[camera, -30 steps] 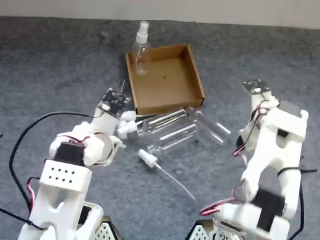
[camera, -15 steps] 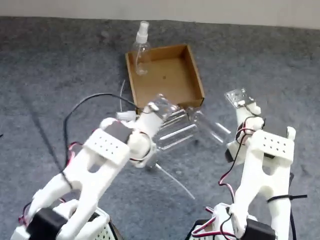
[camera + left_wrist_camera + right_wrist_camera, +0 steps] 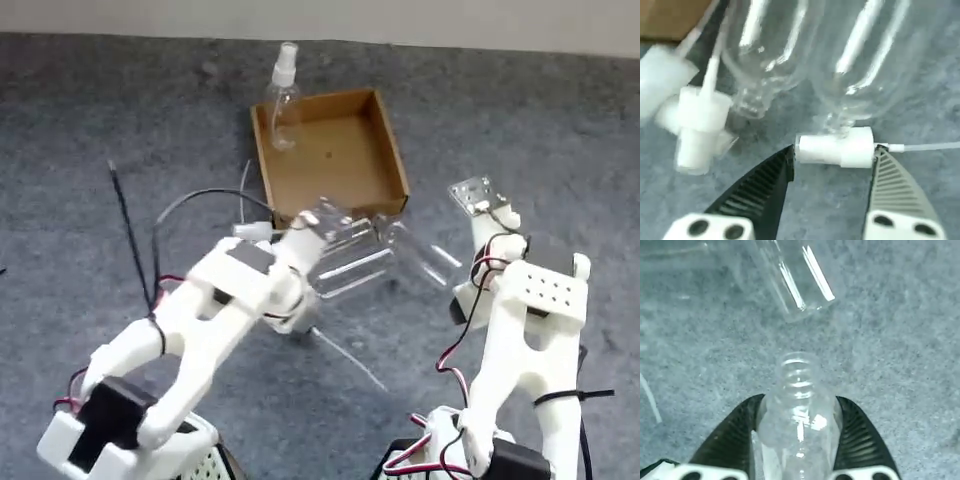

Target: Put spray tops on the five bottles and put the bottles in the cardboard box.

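1. The left tool [image 3: 835,152] has its jaws apart. The white plastic spray top [image 3: 840,148] lies crosswise between its tips on the grey carpeted surface [image 3: 920,115].
2. The thin dip tube [image 3: 925,146] runs out past one jaw. If you close here, that jaw may pinch or kink the tube, and a bent tube will likely miss a bottle neck.
3. The jaws would meet the spray top at its ends. A grip across so short a rounded piece could make it pivot or pop out of the tool.
4. Two clear plastic bottles [image 3: 770,45] lie just beyond the tips, and the neck of one is very near the spray top. They are round and light, so a nudge from your descent would probably roll them away.
5. Spare white spray tops [image 3: 695,125] sit just outside the other jaw. Drift that way and you may snag them.
6. The right tool [image 3: 799,407] is clamped on a clear open-necked bottle [image 3: 796,372], with the neck pointing away from the tool. Smooth plastic may slip or twist under the pressure of capping.
7. The brown cardboard box [image 3: 340,165] lies beyond both tools, and a capped bottle [image 3: 283,100] stands at its far corner. A careless drop-in could topple that bottle.
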